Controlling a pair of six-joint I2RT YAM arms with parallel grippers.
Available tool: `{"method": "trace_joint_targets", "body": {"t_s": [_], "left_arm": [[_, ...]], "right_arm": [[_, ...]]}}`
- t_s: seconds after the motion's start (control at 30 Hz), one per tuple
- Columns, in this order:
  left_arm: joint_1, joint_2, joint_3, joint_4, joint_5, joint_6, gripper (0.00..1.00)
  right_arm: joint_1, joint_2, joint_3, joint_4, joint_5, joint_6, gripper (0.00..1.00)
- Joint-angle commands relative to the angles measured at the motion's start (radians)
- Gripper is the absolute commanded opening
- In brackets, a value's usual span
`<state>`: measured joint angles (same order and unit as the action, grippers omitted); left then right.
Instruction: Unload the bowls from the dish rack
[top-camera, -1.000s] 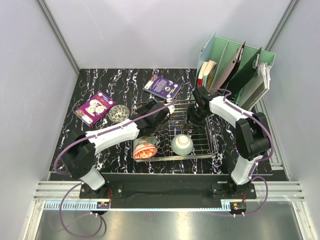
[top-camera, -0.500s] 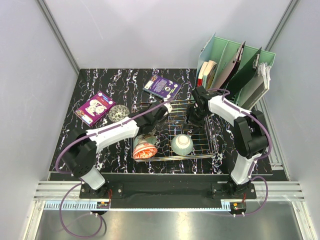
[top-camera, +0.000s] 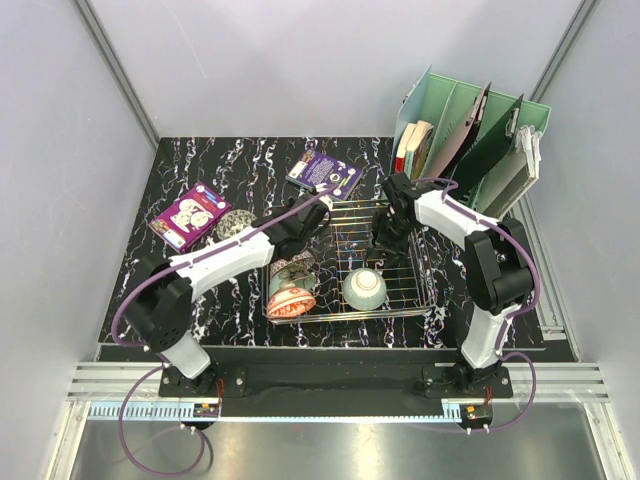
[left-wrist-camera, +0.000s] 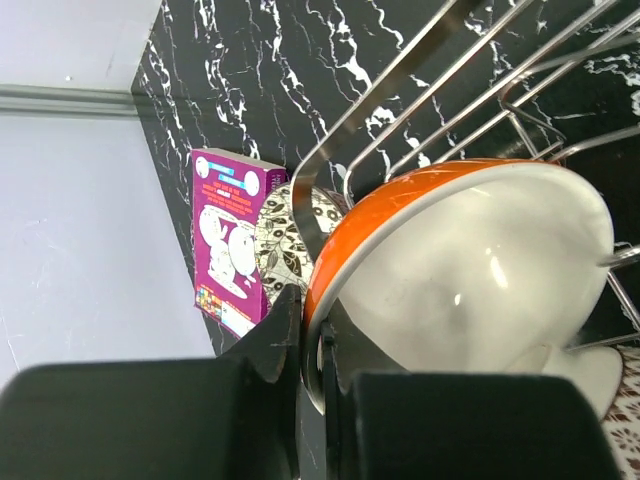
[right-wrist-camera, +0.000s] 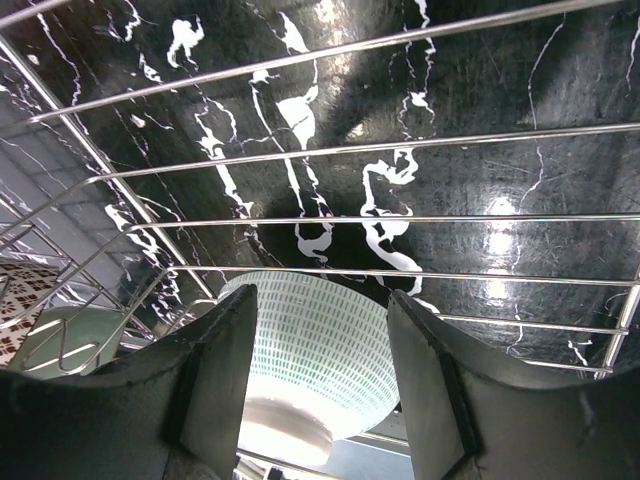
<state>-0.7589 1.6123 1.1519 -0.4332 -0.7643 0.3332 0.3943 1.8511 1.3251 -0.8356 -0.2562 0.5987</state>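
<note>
- The dish rack (top-camera: 405, 270) sits on the black marbled surface (top-camera: 190, 170), just in front of the two arm bases.
- In its near left corner, a red floral bowl (top-camera: 290, 297) stands tilted on edge.
- Beside it, in the near middle of the rack, is a pale green bowl (top-camera: 364, 289).
- The left end effector (left-wrist-camera: 312, 330) reaches into the far left part of the rack. Its jaws are pinched tight on the rim of an orange bowl (left-wrist-camera: 470, 290), one finger inside and one outside.
- That bowl has a white inside and stands on edge among the rack wires.
- The right end effector (right-wrist-camera: 322, 300) points down into the far right part of the rack, its fingers (right-wrist-camera: 215, 370) well parted.
- They straddle a pale grid-patterned bowl (right-wrist-camera: 320, 360). I cannot tell whether they touch it.
- Outside the rack to the left, a grey patterned bowl (top-camera: 235, 225) rests on the surface, touching or just beside a purple box (top-camera: 190, 215).
- Farther back lies a purple book (top-camera: 323, 173).
- At the far right corner, a mint-green file organizer (top-camera: 432, 95) holds books and folders upright in its slots.
</note>
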Motion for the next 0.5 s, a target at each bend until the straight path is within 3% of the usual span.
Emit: {"method": "trace_joint_targets", "body": {"t_s": [0.0,0.47], "left_arm": [[0.009,0.023,0.057,0.062,-0.026,-0.030,0.00],[0.012,0.044,0.083,0.287,-0.167,0.118,0.00]], "right_arm": [[-0.008,0.010,0.052,-0.005,-0.020,-0.013,0.62],[-0.006,0.017,0.057,-0.007,-0.020,-0.013,0.62]]}}
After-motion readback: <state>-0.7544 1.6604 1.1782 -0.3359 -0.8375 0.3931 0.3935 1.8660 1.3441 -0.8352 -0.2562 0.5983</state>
